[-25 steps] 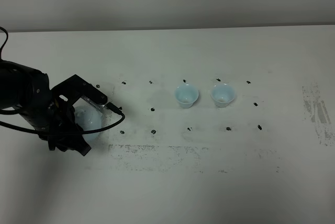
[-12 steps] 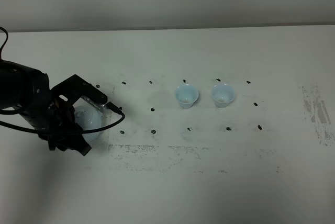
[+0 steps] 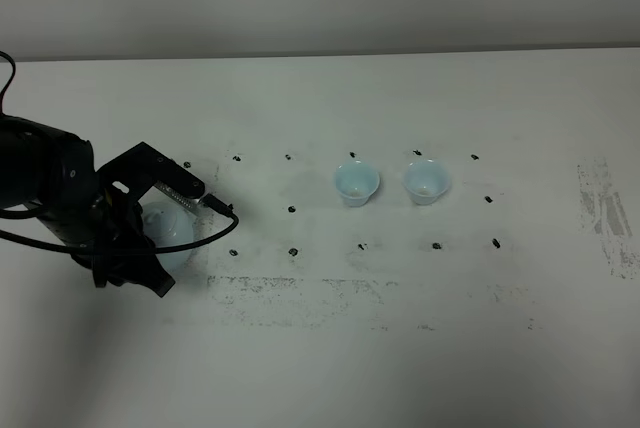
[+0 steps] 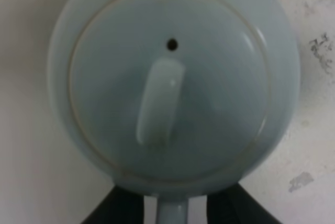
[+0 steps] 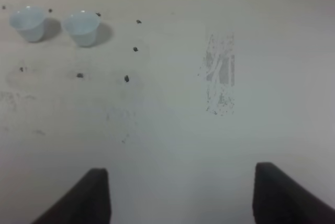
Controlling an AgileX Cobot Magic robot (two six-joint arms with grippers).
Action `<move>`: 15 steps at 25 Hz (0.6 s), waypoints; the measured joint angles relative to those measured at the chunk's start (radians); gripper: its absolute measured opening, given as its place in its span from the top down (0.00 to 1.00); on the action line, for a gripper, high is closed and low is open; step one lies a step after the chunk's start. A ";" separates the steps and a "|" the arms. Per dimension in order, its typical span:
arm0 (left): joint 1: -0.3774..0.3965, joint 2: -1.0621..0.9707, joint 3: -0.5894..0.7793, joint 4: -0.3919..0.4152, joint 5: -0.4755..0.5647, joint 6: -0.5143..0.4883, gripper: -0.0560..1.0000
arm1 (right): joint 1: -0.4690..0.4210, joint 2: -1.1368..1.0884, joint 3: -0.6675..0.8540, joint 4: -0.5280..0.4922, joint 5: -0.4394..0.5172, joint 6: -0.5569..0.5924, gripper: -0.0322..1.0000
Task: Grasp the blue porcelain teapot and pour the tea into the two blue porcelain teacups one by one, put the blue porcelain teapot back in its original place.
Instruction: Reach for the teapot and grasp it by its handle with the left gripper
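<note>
The left gripper (image 4: 174, 209) holds its dark jaws slightly apart, one on each side of the loop handle of the blue porcelain teapot (image 4: 172, 82), not yet pinching it. Just ahead of those jaws sits the pot's round, glossy pale-blue body, its domed lid bearing an oblong knob and a tiny vent hole. Well away stand the nearer teacup (image 3: 356, 183) and the farther teacup (image 3: 424, 181), small and flared. The right gripper (image 5: 183, 198) has its jaws wide apart, empty, over the scuffed white table (image 5: 220, 130).

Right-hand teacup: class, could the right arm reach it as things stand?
Probably yes: the right gripper is open and empty, and only table surface lies between it and that teacup.
</note>
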 joint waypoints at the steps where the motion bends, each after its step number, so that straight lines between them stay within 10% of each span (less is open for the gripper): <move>1: 0.000 0.000 0.000 0.000 0.000 0.000 0.68 | 0.000 0.000 0.000 0.000 0.000 0.000 0.43; 15: 0.000 0.000 0.000 0.000 0.013 -0.003 0.90 | 0.000 0.000 0.000 0.000 0.000 0.000 0.43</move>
